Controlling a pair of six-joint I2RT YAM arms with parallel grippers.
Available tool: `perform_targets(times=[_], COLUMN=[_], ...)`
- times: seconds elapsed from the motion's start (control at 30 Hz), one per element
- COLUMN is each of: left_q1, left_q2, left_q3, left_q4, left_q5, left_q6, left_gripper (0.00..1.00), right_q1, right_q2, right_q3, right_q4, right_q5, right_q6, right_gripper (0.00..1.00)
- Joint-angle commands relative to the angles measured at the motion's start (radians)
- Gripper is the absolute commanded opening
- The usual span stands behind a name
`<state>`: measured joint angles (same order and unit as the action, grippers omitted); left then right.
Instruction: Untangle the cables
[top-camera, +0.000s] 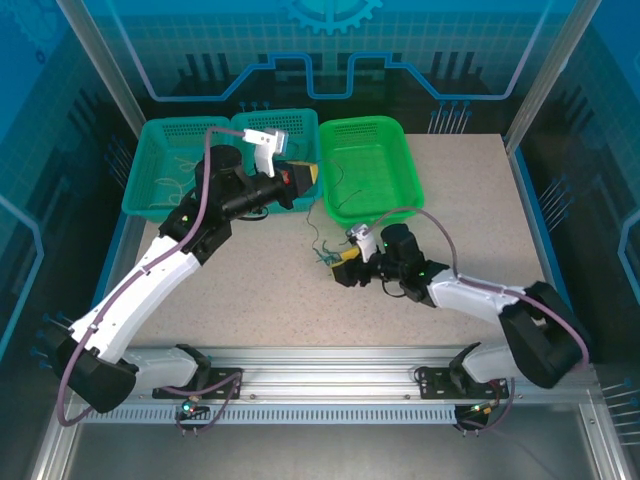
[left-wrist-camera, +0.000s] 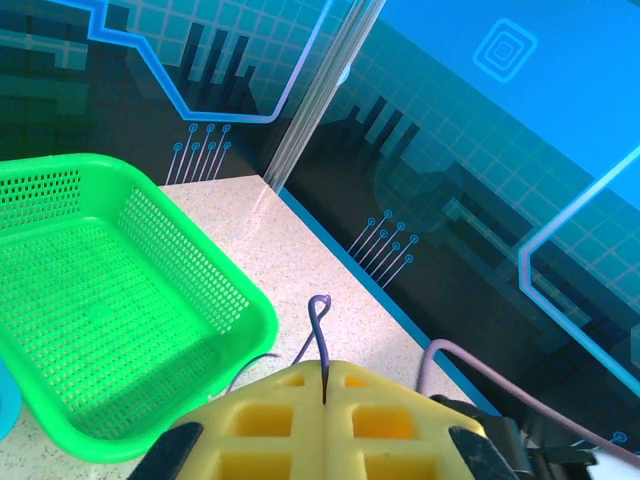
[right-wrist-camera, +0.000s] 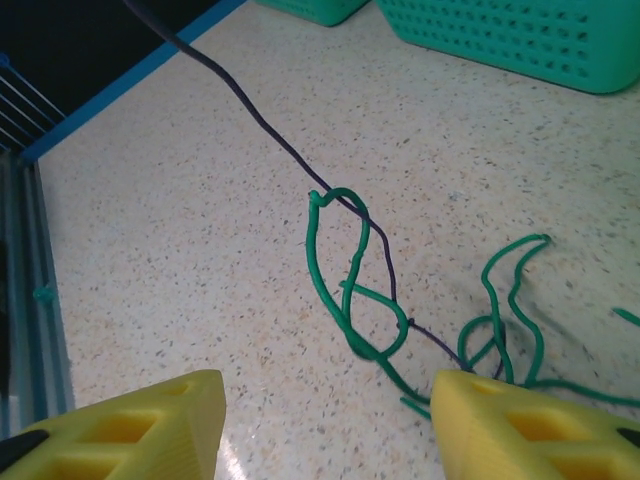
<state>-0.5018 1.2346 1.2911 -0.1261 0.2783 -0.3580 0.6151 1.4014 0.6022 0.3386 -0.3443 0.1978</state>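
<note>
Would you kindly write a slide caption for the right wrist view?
Open right claw aimed at green cables looped around a purple cable above the speckled table.

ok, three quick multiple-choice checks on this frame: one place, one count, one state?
1. The green cable is: A in a basket; B hanging above the tabletop; C draped over an arm.
2. Number of baskets on the table: A two; B four; C three.
3. The left jaws are: A shut on the purple wire; B wide open; C shut on a basket rim.

Answers: 1 B, the right wrist view shows it hanging above the speckled surface. 2 C, two teal and one bright green in the top view. 3 A, the wire pokes out between the closed jaws.
</note>
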Motion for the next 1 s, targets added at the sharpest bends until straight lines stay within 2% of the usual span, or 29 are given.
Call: perform_targets(times=[0.0, 0.07, 0.13, 0.2, 0.27, 0.33, 0.4, 0.6, 0.7, 0.87, 0.97], left_q1=[0.001, 0.000, 0.002, 0.002, 0.003, 0.020, 0.079, 0.311, 0.386, 0.414, 0.416], left_q2=[-0.033, -0.040, -0.048, -0.056, -0.065, -0.088, -0.125, -0.286, -0.326, -0.308, -0.280], left_q3=[-0.011, -0.012, -0.012, -0.001, 0.017, 0.024, 0.003, -0.118, -0.125, -0.096, -0.066], left_q4=[0.010, 0.001, -0.012, -0.050, -0.113, -0.182, -0.229, -0.284, -0.311, -0.289, -0.238], left_q5=[0.009, 0.000, -0.015, -0.042, -0.115, -0.212, -0.256, -0.245, -0.230, -0.147, -0.110], left_q6=[0.012, 0.018, 0.025, 0.040, 0.065, 0.075, 0.041, -0.028, -0.024, -0.024, -0.038], left_gripper=[0.00, 0.00, 0.00, 0.00, 0.00, 0.00, 0.00, 0.00, 0.00, 0.00, 0.00], right_q1=[0.028, 0.038, 0.040, 0.039, 0.024, -0.014, -0.078, -0.297, -0.412, -0.496, -0.516], right_q2=[0.089, 0.143, 0.165, 0.138, 0.083, 0.015, -0.068, -0.302, -0.379, -0.397, -0.383], right_q3=[0.065, 0.103, 0.120, 0.099, 0.059, 0.016, -0.029, -0.114, -0.110, -0.069, -0.050], right_q4=[0.095, 0.083, 0.065, 0.069, 0.061, 0.016, -0.074, -0.401, -0.553, -0.676, -0.680], right_q5=[0.026, 0.055, 0.093, 0.145, 0.203, 0.271, 0.326, 0.425, 0.451, 0.503, 0.455], right_q6=[-0.048, -0.045, -0.039, -0.025, 0.007, 0.076, 0.181, 0.438, 0.521, 0.558, 0.549], right_gripper=[0.55, 0.48, 0.30, 0.08, 0.00, 0.00, 0.00, 0.00, 0.00, 0.00, 0.00])
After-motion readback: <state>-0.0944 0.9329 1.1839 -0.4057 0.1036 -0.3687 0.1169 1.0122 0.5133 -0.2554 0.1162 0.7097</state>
